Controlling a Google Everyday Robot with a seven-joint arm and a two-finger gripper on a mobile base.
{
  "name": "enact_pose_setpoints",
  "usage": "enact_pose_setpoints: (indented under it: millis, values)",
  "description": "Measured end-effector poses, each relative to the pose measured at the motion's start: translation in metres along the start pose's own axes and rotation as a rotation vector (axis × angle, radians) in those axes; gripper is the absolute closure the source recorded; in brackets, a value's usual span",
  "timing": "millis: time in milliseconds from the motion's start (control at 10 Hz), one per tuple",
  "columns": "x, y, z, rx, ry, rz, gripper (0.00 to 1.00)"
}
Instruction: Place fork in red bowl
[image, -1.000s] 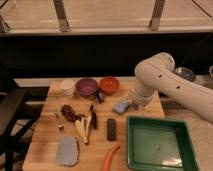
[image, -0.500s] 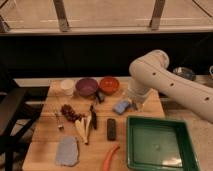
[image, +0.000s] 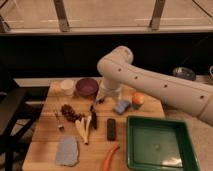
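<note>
Wooden table (image: 47, 145): one fork (image: 58, 120), one purple bowl (image: 86, 86), one green tray (image: 131, 150); red bowl hidden behind arm (image: 150, 82). Fork flat, long axis 11–5 o'clock, at 8 o'clock from gripper (image: 100, 101), well apart. Gripper low, at 5 o'clock of purple bowl; jaws spread, empty.

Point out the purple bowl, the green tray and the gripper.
purple bowl (image: 86, 86): camera view, its dark inside.
green tray (image: 145, 137): camera view, bare floor of the tray.
gripper (image: 98, 103): camera view, its dark tip, low over the board, just right of the purple bowl.
</note>
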Motion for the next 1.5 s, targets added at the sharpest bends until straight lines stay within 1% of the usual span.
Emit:
enact_pose_setpoints:
  millis: [200,300,400,500,800,900,1000,1100,1200,1300,1500]
  values:
    - [-0.002,-0.049,0.018,0.026,-0.022,-0.083,0.35]
    - [-0.007,-0.078,0.027,0.045,-0.018,-0.090,0.35]
    - [-0.010,-0.092,0.030,0.057,-0.018,-0.080,0.35]
    - [-0.012,-0.103,0.032,0.065,-0.014,-0.071,0.35]
    - [-0.011,-0.104,0.033,0.068,-0.014,-0.071,0.35]
    - [-0.013,-0.106,0.033,0.069,-0.020,-0.086,0.35]
    - [-0.015,-0.110,0.034,0.071,-0.027,-0.117,0.35]
    - [-0.020,-0.120,0.037,0.076,-0.034,-0.154,0.35]
    - [-0.028,-0.140,0.042,0.084,-0.046,-0.204,0.35]
    - [-0.034,-0.156,0.047,0.089,-0.058,-0.235,0.35]
    - [-0.053,-0.202,0.067,0.105,-0.096,-0.314,0.35]
